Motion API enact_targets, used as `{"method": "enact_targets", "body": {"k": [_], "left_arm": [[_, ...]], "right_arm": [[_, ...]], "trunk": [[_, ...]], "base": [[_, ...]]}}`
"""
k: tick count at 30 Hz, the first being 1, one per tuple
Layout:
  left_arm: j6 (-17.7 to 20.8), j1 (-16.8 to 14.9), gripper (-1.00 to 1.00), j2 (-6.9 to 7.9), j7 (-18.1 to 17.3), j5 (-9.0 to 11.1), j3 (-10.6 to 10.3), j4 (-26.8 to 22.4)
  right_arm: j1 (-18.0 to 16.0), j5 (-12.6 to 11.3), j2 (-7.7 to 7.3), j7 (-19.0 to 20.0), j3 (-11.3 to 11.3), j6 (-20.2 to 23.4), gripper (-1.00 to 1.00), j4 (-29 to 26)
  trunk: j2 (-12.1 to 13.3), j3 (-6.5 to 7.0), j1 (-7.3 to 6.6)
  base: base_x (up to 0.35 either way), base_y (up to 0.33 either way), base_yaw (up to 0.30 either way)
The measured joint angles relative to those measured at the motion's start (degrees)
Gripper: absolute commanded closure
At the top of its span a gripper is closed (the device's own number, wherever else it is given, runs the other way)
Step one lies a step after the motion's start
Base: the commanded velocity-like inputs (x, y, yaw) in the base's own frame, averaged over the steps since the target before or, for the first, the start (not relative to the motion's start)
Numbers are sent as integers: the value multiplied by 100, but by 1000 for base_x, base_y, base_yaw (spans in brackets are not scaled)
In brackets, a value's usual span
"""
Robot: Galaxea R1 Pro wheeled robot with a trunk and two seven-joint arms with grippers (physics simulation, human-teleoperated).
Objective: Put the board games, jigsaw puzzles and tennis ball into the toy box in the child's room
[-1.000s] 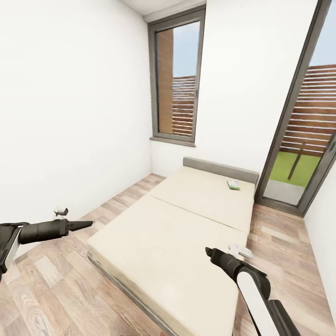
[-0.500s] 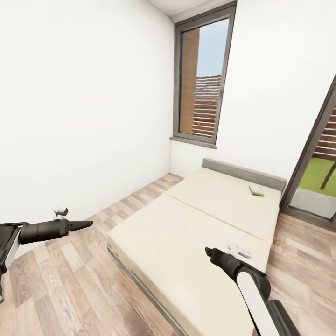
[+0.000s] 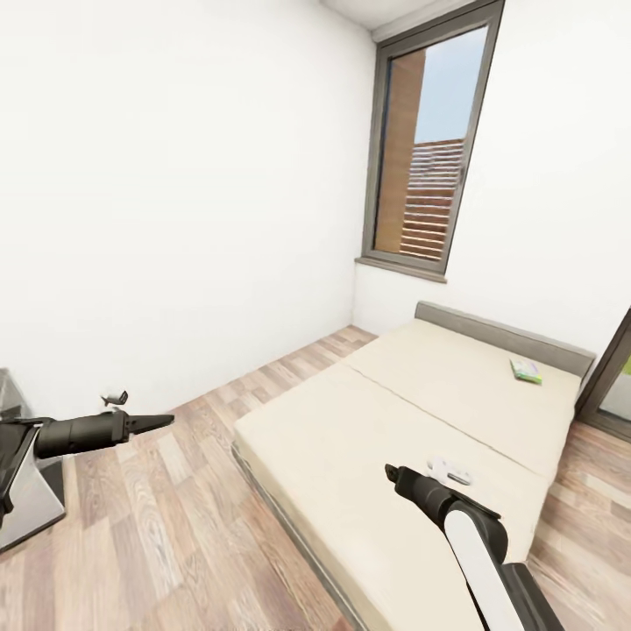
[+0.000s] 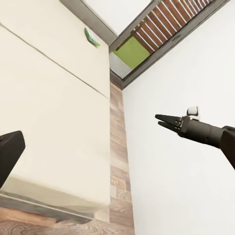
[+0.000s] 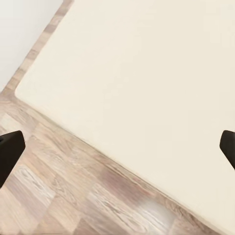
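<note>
A long bed (image 3: 394, 421) with a plain beige mattress and a low grey headboard (image 3: 499, 333) runs along the room's right side. One flat white-green board game (image 3: 527, 371) lies near the headboard, also seen in the left wrist view (image 4: 91, 37). My left gripper (image 3: 166, 421) hangs over the wood floor left of the bed, its finger (image 4: 9, 156) far out at the view's edge. My right gripper (image 3: 390, 473) hovers over the bed's near edge, open and empty, its fingers (image 5: 10, 152) wide apart above mattress (image 5: 147, 63) and floor. The toy box, jigsaw puzzles and tennis ball are out of view.
A white wall closes the left side. A tall grey-framed window (image 3: 434, 166) stands behind the bed and a glass door frame (image 3: 609, 386) is at the right edge. The corner of a grey piece of furniture (image 3: 26, 491) juts in at the left. Wood-plank floor (image 3: 202, 491) lies between wall and bed.
The camera has turned left, so bed, window and door have slid right in the picture and a grey furniture corner has entered at the left. Both arms keep the same pose.
</note>
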Motion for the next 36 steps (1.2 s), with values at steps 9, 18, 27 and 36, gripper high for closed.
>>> {"method": "enact_targets", "body": {"k": [9,18,27,36], "left_arm": [[-7,0,-100,0,-11,4,0,0],[-7,0,-100,0,-13,3,0,0],[-7,0,-100,0,-14,3,0,0],[-7,0,-100,0,-14,4,0,0]], "right_arm": [[-1,0,0,-4,1,0,-100,0],[-1,0,0,-2,-1,-1,-100,0],[-3,1,0,0,1,0,-100,9],[-3,1,0,-2,1,0,-100,9]], "trunk": [[0,0,1],[0,0,1],[0,0,0],[0,0,0]], "base": [[-106,-95,289],[-55,-45,289],[-63,-2,288],[-5,0,289]]}}
